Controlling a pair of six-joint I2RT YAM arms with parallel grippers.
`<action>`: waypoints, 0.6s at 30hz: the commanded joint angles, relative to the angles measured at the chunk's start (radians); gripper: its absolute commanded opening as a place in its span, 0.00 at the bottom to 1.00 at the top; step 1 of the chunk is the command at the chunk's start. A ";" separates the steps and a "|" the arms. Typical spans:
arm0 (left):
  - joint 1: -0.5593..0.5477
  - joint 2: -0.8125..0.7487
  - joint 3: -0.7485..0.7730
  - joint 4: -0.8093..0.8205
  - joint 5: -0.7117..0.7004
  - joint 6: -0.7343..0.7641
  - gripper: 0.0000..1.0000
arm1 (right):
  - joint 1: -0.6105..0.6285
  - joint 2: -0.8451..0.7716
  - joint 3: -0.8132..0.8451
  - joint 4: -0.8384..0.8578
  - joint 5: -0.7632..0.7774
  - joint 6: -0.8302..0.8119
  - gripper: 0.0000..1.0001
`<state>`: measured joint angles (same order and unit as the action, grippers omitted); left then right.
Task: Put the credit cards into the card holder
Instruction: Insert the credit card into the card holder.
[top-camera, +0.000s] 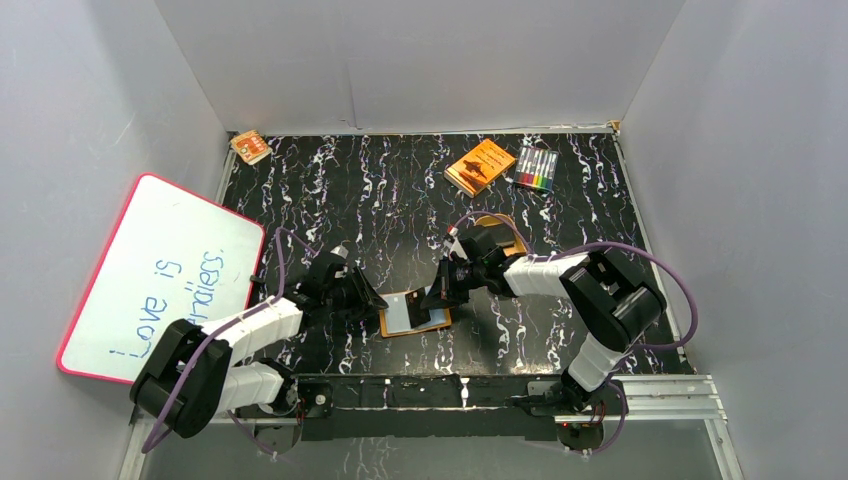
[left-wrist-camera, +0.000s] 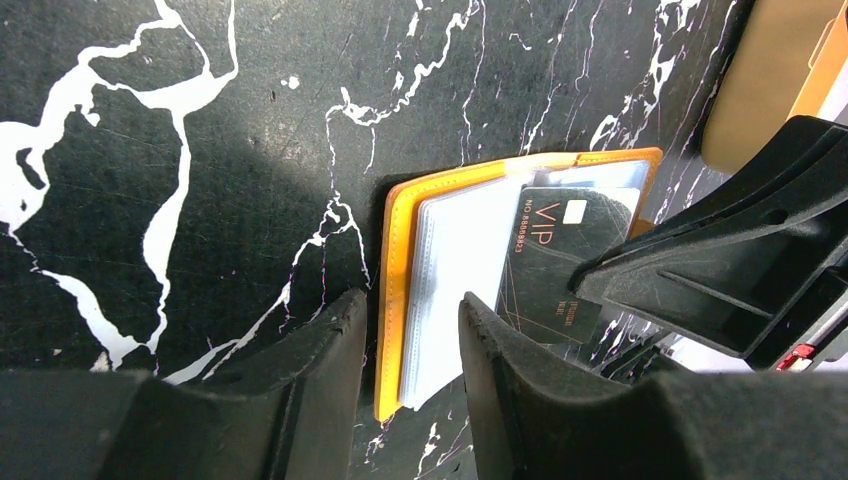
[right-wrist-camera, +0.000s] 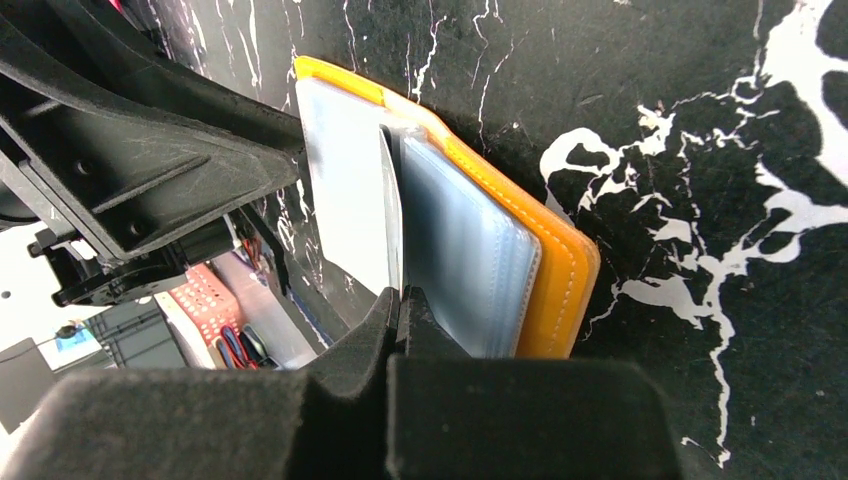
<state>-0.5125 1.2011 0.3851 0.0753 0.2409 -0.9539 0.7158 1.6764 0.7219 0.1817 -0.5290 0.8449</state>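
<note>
The card holder lies open on the black marbled table between my two grippers, an orange cover with clear pale sleeves inside. In the left wrist view my left gripper stands open, and the card holder's orange edge and sleeve stack show in the gap between its fingers. A dark grey credit card printed "VIP" lies slanted on the sleeves, its far end under my right gripper. In the right wrist view my right gripper is shut on that card, seen edge-on beside the card holder's sleeves.
An orange book and a pack of coloured markers lie at the back right. A gold tray sits just behind my right wrist. A whiteboard leans at the left wall, with a small orange box in the back left corner.
</note>
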 joint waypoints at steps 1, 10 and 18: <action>0.003 0.003 -0.025 -0.033 0.007 0.006 0.37 | 0.008 0.014 -0.006 -0.032 0.059 -0.041 0.00; 0.003 0.015 -0.028 -0.020 0.015 -0.001 0.35 | 0.037 0.039 0.000 -0.007 0.064 -0.026 0.00; 0.003 0.015 -0.034 -0.015 0.021 -0.004 0.33 | 0.070 0.052 0.002 0.040 0.079 0.011 0.00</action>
<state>-0.5121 1.2064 0.3797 0.0834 0.2481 -0.9592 0.7623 1.7047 0.7238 0.2202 -0.5068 0.8498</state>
